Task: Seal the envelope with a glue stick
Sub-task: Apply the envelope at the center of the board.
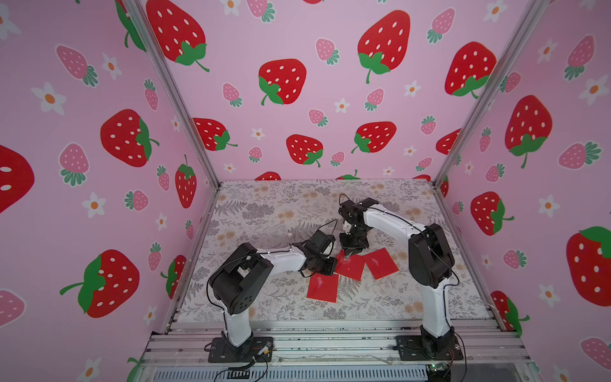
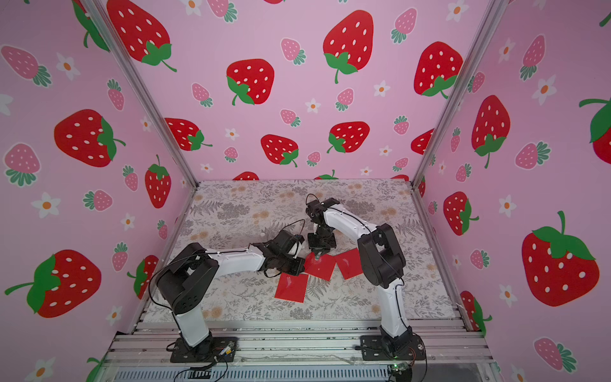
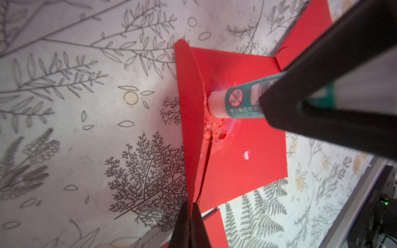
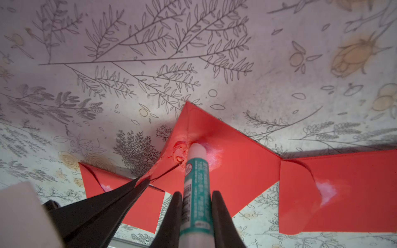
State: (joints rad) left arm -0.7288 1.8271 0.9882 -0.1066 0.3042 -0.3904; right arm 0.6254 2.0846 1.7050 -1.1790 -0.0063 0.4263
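Three red envelopes lie on the floral table. The middle envelope (image 1: 352,269) (image 2: 323,268) (image 3: 242,154) (image 4: 234,154) has its flap (image 3: 189,103) (image 4: 178,131) raised. My left gripper (image 3: 191,205) (image 4: 142,182) (image 1: 334,264) is shut on the flap's edge. My right gripper (image 4: 196,193) (image 1: 347,255) (image 2: 317,255) is shut on the glue stick (image 4: 196,171) (image 3: 238,101), a white tube with a teal label. The stick's white tip presses on the envelope beside the flap's fold, amid smeared glue.
A second red envelope (image 1: 322,287) (image 2: 291,287) lies nearer the front, a third (image 1: 380,263) (image 4: 343,193) to the right under the right arm; both show glue marks. A small white piece (image 1: 290,234) sits behind the left wrist. Pink strawberry walls enclose the table.
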